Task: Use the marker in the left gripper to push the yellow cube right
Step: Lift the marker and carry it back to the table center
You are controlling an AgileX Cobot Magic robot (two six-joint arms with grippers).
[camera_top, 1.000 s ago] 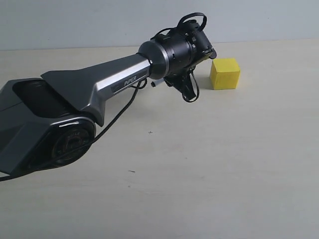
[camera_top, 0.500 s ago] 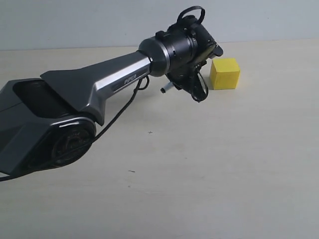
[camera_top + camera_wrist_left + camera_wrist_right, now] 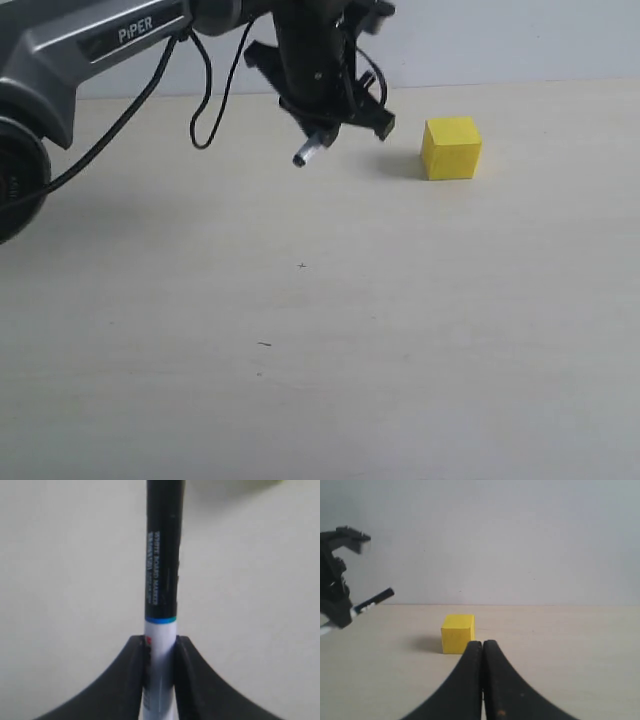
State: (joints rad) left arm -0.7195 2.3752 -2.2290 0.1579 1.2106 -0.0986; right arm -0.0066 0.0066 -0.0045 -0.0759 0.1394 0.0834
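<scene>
The yellow cube (image 3: 451,148) rests on the pale table towards the back right, and it also shows as the cube (image 3: 457,633) in the right wrist view. My left gripper (image 3: 335,112) hangs in the air to the left of the cube, apart from it, shut on the marker (image 3: 308,152), whose light end pokes out down and to the left. In the left wrist view the jaws of the gripper (image 3: 160,647) clamp the white barrel and the marker's (image 3: 162,570) black cap points away. My right gripper (image 3: 482,646) is shut and holds nothing, raised well away from the cube, out of the exterior view.
The grey and silver "PiPER" arm (image 3: 110,40) with its looping black cables (image 3: 205,100) crosses the upper left of the exterior view. A pale wall (image 3: 520,35) stands behind the table's (image 3: 400,350) far edge. Small dark specks (image 3: 263,344) mark the tabletop.
The left arm has lifted and swung up out of the foreground. The gripper with the marker now sits higher and a little further left of the cube. The cube has not moved.
</scene>
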